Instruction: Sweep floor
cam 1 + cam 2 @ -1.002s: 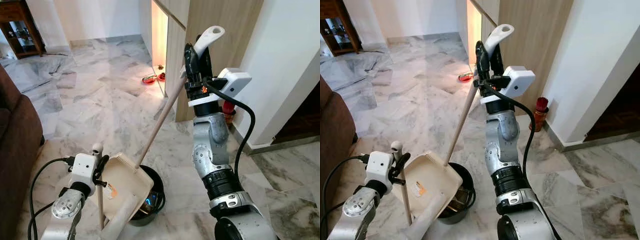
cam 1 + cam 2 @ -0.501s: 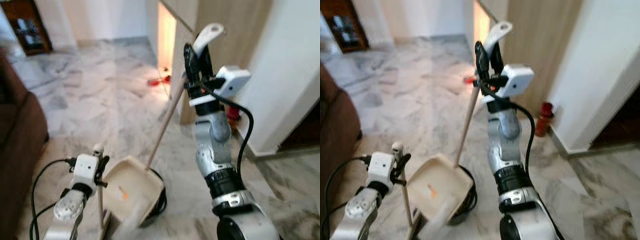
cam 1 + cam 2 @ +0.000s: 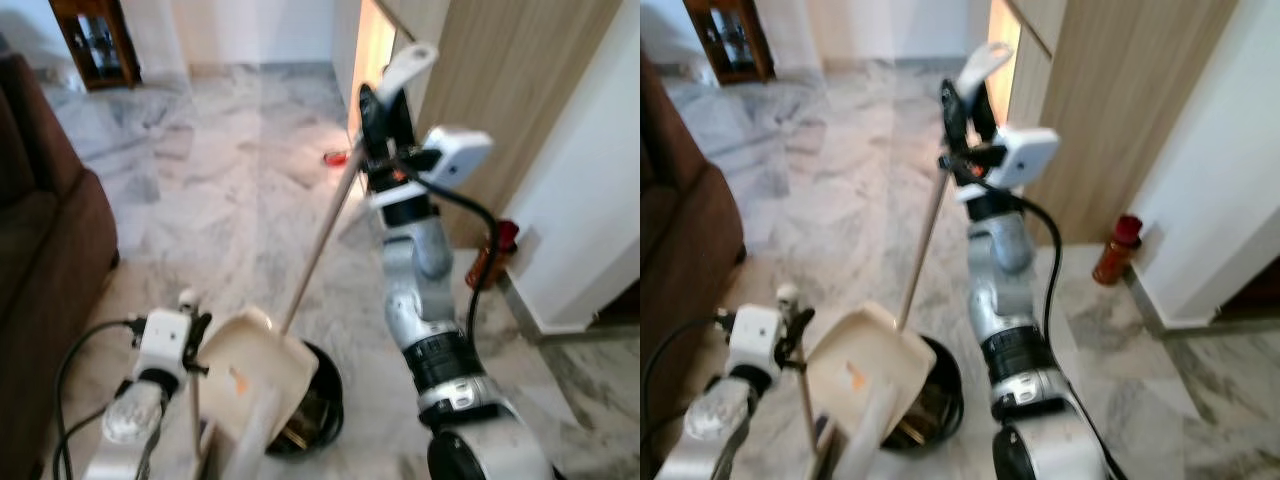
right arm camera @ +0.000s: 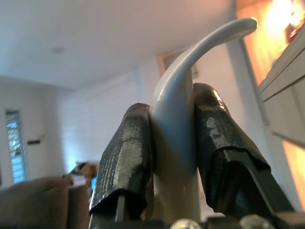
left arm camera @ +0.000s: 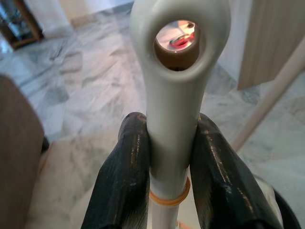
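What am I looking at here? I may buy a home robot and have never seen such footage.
This is a walking humanoid robot with two silver arms, each ending in two black fingers. The two wide pictures come from cameras in its head, looking down at a marble floor. The two close-ups come from cameras on its wrists. The right gripper is closed on the dustpan handle, whose long stick runs down to a cream dustpan tipped over a black bin. The left gripper clamps a white handle with a hanging hole, probably the broom's. A brown sofa stands to its left.
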Controlling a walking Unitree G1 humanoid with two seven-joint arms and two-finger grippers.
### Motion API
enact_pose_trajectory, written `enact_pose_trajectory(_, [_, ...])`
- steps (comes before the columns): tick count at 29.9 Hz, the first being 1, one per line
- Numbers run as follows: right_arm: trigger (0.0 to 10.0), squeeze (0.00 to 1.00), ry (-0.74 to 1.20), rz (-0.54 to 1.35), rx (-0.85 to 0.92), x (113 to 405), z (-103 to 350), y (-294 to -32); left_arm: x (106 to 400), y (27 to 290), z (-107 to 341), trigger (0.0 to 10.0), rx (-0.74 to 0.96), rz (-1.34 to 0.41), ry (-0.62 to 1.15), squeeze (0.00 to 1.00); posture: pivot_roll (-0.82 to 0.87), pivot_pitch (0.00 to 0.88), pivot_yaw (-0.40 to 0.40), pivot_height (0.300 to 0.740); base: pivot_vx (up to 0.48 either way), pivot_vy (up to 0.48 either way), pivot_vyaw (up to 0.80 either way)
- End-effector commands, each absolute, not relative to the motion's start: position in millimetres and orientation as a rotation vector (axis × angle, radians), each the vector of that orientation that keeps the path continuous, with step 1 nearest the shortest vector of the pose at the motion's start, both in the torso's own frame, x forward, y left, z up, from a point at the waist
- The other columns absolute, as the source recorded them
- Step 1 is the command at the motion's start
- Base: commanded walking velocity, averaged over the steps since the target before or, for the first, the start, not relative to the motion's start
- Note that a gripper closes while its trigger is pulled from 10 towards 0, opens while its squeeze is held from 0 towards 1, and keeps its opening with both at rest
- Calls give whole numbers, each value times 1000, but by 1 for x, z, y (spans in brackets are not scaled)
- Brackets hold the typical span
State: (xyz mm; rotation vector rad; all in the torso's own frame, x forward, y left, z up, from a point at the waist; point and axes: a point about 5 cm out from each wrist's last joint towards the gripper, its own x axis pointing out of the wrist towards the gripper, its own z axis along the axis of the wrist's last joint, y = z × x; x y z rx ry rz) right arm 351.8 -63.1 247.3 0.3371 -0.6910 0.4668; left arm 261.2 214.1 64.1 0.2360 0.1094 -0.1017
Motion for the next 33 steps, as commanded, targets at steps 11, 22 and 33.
enact_pose_trajectory(11, [10000, 0, -721, 474, 370, 352, 256, -65, 263, 212, 67, 10000, 240, -102, 80, 0, 120, 0, -25, 740, 195, 0, 210])
enact_pose_trajectory(22, [10000, 0, -724, 488, 377, 352, 257, -64, 263, 211, 69, 10000, 236, -99, 64, 0, 120, 0, -25, 740, 0, 0, 0])
enact_pose_trajectory(33, [10000, 0, -724, 488, 377, 352, 257, -64, 263, 211, 69, 10000, 236, -99, 64, 0, 120, 0, -25, 740, 0, 0, 0])
